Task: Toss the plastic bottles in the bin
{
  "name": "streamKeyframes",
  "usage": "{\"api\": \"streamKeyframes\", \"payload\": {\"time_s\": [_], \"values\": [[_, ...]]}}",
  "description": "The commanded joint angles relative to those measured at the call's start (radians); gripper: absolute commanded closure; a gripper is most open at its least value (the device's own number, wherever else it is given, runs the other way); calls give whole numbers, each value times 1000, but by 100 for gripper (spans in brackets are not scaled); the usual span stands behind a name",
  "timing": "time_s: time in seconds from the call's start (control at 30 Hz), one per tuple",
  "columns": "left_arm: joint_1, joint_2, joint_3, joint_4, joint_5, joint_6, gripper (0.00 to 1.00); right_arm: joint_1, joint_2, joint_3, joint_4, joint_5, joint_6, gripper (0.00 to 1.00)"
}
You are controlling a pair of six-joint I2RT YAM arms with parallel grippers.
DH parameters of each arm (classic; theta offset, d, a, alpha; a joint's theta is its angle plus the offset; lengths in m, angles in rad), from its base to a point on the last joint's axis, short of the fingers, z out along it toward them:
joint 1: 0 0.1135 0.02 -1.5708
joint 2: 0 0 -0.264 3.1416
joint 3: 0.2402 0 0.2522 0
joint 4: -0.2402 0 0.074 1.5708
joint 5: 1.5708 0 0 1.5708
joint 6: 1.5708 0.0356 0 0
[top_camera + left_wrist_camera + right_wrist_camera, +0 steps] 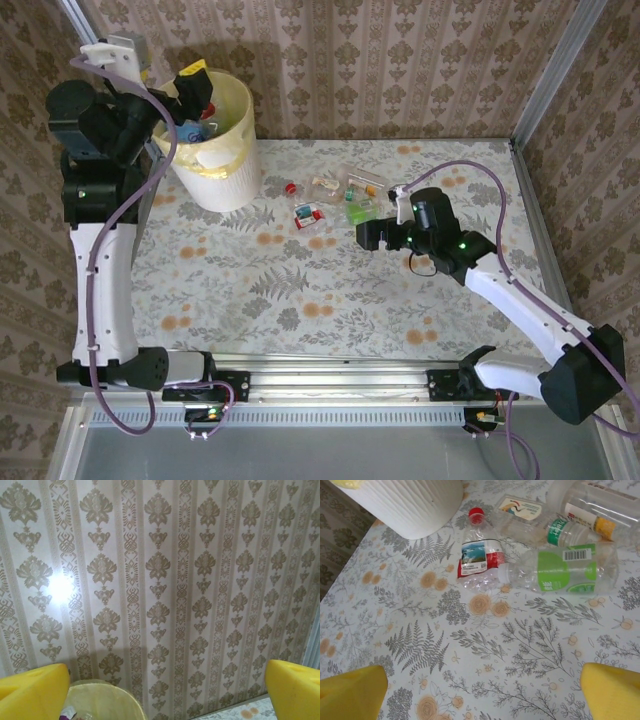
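Note:
The pale-yellow bin stands at the table's far left, with several bottles lying inside it. My left gripper hangs open above its rim, nothing between the yellow fingers; the bin's lined rim shows below them. Several plastic bottles lie in the middle of the table: a crushed red-capped one, a clear one with a green label, and more behind. My right gripper is open and empty over bare cloth, just short of them.
A flowered cloth covers the table. Patterned walls close in the back and sides, with a metal post at the far right corner. The bin's ribbed base stands left of the bottles.

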Motion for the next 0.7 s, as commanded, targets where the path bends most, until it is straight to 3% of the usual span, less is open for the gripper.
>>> {"api": "streamKeyframes", "payload": {"time_s": [0.0,0.4,0.67], "values": [[-17,-39,-14,11,25,21,0,-23,21,42,-46,-14,16,0],[-89,-142,-118,13,30,31,0,-190,196,147,-66,-87,-11,0],[-135,-238,-206,18,57,18,0,-242,435,338,-127,-70,-91,0]]}}
